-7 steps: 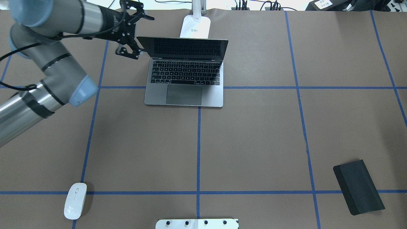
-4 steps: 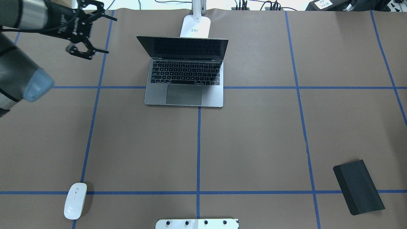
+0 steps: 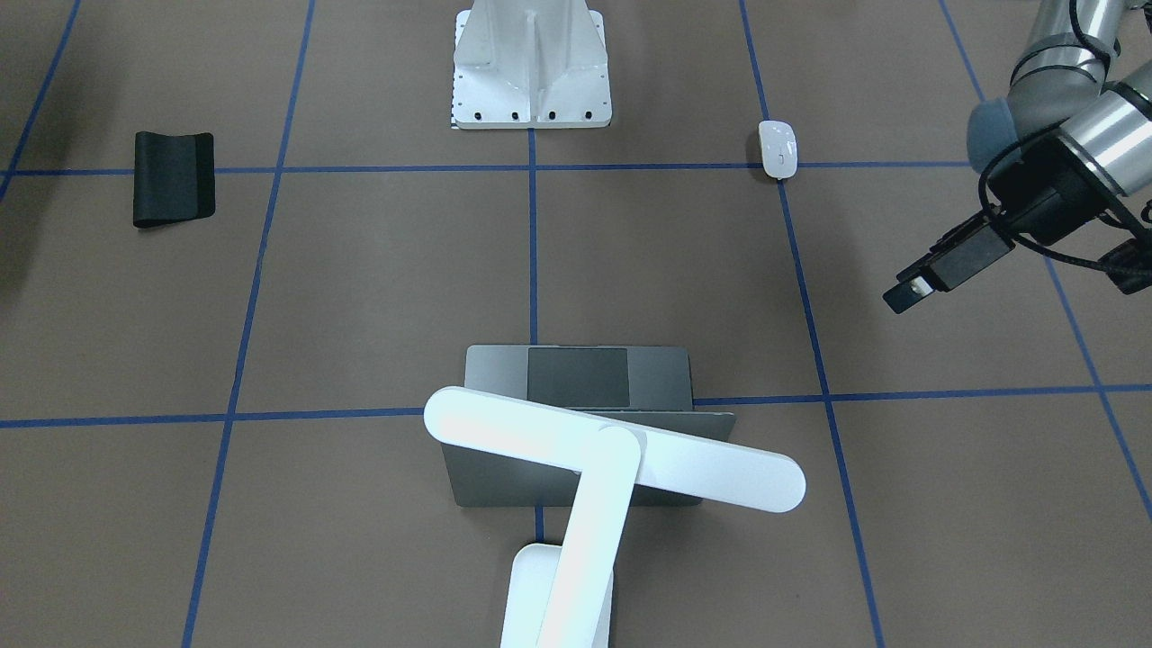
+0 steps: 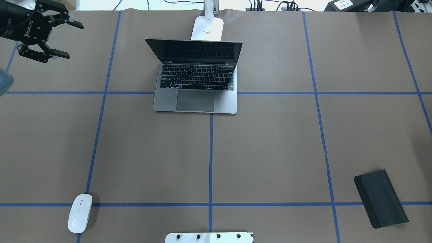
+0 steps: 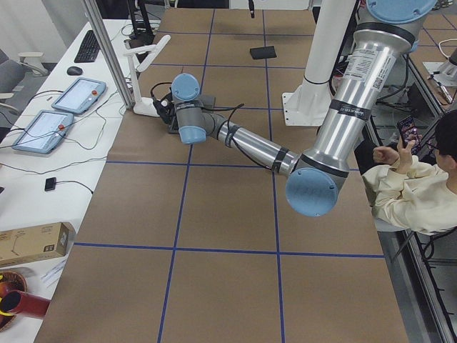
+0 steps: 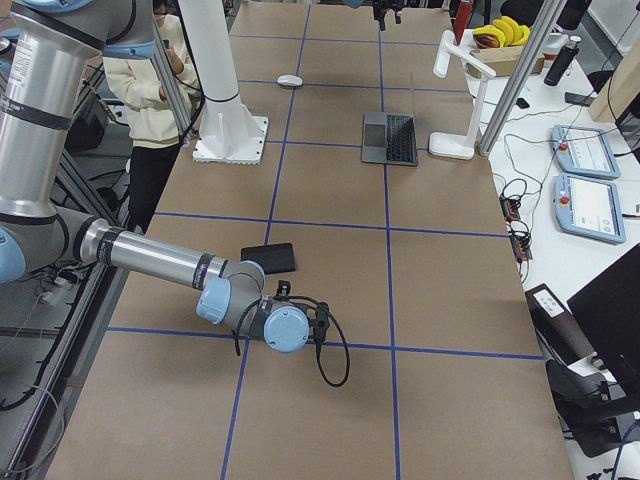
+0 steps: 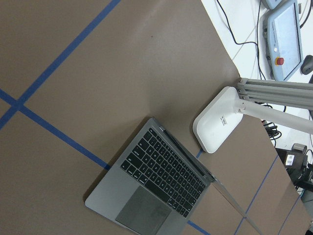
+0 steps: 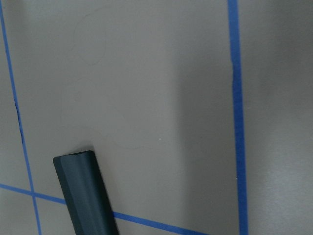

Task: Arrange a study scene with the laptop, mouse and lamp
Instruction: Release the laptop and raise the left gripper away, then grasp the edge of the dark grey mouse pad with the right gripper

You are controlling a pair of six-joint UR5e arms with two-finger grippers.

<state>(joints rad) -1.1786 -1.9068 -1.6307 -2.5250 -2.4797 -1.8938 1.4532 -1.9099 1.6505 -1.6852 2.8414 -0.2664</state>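
Observation:
The grey laptop [image 4: 195, 79] stands open at the far middle of the table, screen dark; it also shows in the left wrist view [image 7: 151, 191]. The lamp has its white base [image 4: 207, 28] just behind the laptop, and its bar head [image 3: 612, 447] hangs over the lid. The white mouse [image 4: 80, 213] lies on the near left, close to a blue tape line. My left gripper [image 4: 72, 40] is open and empty at the far left, well clear of the laptop. My right arm's wrist [image 6: 285, 328] is low beside the black mouse pad [image 6: 268, 259]; whether its gripper is open or shut I cannot tell.
The black mouse pad [image 4: 381, 199] lies at the near right. A white bolted pedestal [image 4: 209, 237] stands at the near middle edge. A seated person [image 5: 414, 186] is beside the table on the robot's side. Cables and control panels [image 6: 585, 150] lie beyond the far edge.
My left gripper has drawn away leftward from the laptop's left lid corner, staying open. The laptop, mouse and lamp have not moved.

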